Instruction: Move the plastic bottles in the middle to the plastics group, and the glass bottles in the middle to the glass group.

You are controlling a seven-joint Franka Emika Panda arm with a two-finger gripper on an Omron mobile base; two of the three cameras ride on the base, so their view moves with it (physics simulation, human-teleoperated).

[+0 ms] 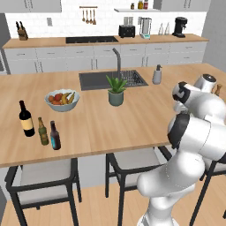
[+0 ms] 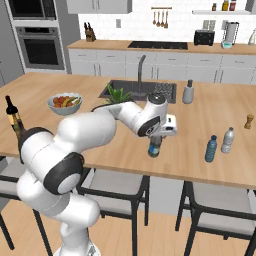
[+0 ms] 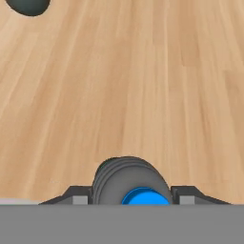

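- Here, at nine o'clock in the left base view, the tall dark wine bottle with a pale cream label [image 1: 26, 118] stands upright near the front edge of the long wooden island counter [image 1: 132, 112].
- Just beside it, toward three o'clock, stand the smaller olive-green bottle with a tan label [image 1: 43, 131] and then the slim dark brown-black glass bottle with a bright blue label [image 1: 54, 136], near each other but not touching.
- Behind them, toward twelve o'clock, sits a pale bowl of fruit [image 1: 62, 99], and further right a small green plant in a grey pot [image 1: 116, 91] in front of the dark sink [image 1: 112, 80].
- In the right base view, the white arm reaches to the middle of the counter, and its two-finger gripper [image 2: 155, 146] points down over a small dark bottle [image 2: 155, 147] standing upright on the wood.
- In the hand view, at six o'clock, the gripper's dark finger tips [image 3: 77, 195] sit on either side of that bottle's ribbed top; the jaws are clamped around it.
- Toward three o'clock in the right base view, well apart from the gripper, a translucent blue water bottle with a dark cap [image 2: 211, 149] stands just beside the pale clear-grey plastic bottle with a light cap [image 2: 227, 140].
- A small brown shaker [image 2: 248, 121] stands behind them, near the right edge.
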